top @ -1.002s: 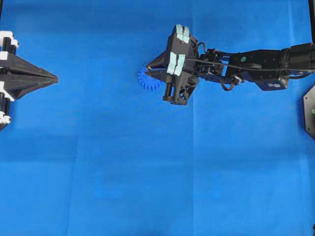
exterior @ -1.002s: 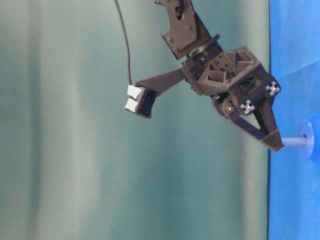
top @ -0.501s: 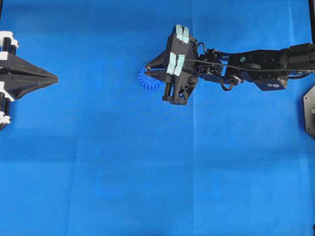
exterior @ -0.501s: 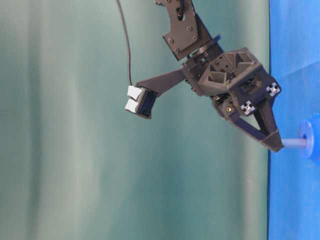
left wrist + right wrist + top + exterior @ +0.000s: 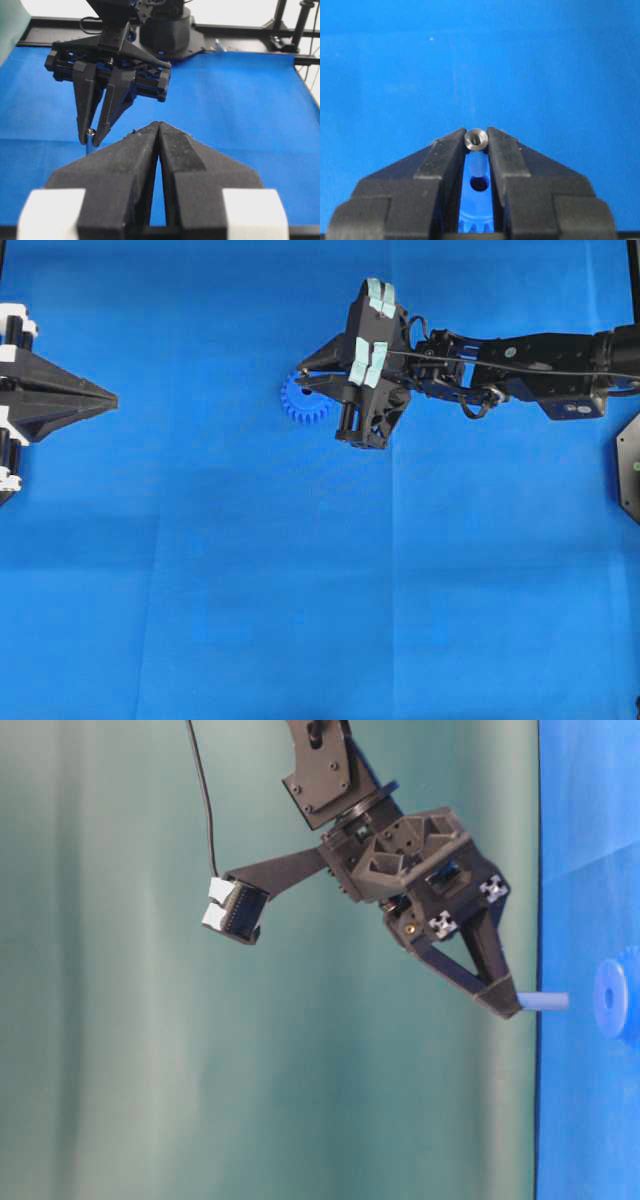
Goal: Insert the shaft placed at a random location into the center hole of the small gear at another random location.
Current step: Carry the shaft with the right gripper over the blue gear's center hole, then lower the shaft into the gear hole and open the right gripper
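The right gripper [image 5: 476,145] has its two black fingers pinched on the shaft [image 5: 476,139], and the right wrist view looks straight down the pin: its shiny round end sits squeezed between the fingertips. Below it, in the gap between the fingers, shows the small gear [image 5: 479,210], with the dark center hole [image 5: 479,184] in line under the shaft.

The table-level view turns the scene on its side, with the blue table cloth [image 5: 585,840] running up the right edge. Here the shaft [image 5: 541,1001] juts from the tip of the right gripper [image 5: 500,1005] toward the cloth, and its free end stands apart from the small gear [image 5: 612,999]: a clear gap, pin not in the hub.

From overhead, the right gripper [image 5: 303,381] hangs over the small gear [image 5: 300,405], whose toothed rim shows to the left of the black fingers; the rest is covered by the arm reaching in from the right.

At the far left edge, the left gripper [image 5: 112,398] rests with its fingers pressed together into a point, well apart from the gear. Its own wrist camera shows that left gripper [image 5: 158,125] shut with nothing in it, and beyond it the right gripper [image 5: 90,137] pointing down with the shaft [image 5: 89,134] at its tips.
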{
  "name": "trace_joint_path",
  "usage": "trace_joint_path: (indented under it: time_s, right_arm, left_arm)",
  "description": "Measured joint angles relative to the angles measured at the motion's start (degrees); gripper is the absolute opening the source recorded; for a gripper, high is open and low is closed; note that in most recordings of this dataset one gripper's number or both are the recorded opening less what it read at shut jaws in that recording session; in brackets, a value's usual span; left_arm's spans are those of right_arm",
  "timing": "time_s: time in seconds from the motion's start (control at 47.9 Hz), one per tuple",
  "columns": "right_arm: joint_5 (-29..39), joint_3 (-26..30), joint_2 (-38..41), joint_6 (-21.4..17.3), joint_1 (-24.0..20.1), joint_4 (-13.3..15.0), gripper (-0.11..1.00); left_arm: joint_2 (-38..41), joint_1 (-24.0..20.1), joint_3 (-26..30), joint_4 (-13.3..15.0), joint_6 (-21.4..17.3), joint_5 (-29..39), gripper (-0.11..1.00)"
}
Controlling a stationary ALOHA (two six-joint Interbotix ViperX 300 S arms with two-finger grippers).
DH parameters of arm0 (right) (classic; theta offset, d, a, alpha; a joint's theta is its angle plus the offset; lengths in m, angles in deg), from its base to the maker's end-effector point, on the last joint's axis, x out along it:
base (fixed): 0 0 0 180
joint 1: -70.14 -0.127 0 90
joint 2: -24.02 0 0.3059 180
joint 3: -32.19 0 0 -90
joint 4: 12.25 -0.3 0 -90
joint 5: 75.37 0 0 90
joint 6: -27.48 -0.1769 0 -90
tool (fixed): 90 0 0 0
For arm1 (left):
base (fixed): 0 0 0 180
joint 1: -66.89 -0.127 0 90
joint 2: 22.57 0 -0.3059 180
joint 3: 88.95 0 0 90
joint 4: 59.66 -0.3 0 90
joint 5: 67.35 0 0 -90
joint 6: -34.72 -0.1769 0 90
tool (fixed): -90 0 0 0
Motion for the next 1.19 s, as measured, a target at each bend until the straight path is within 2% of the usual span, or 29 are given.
trace_joint_path:
  time_s: [1.19]
  right_arm:
    - [-6.33, -0.7, 7.91, -0.09, 0.0, -0.18, 0.03]
  left_arm:
    - [0.0, 0.0, -0.26, 0.0, 0.0, 0.0, 0.0]
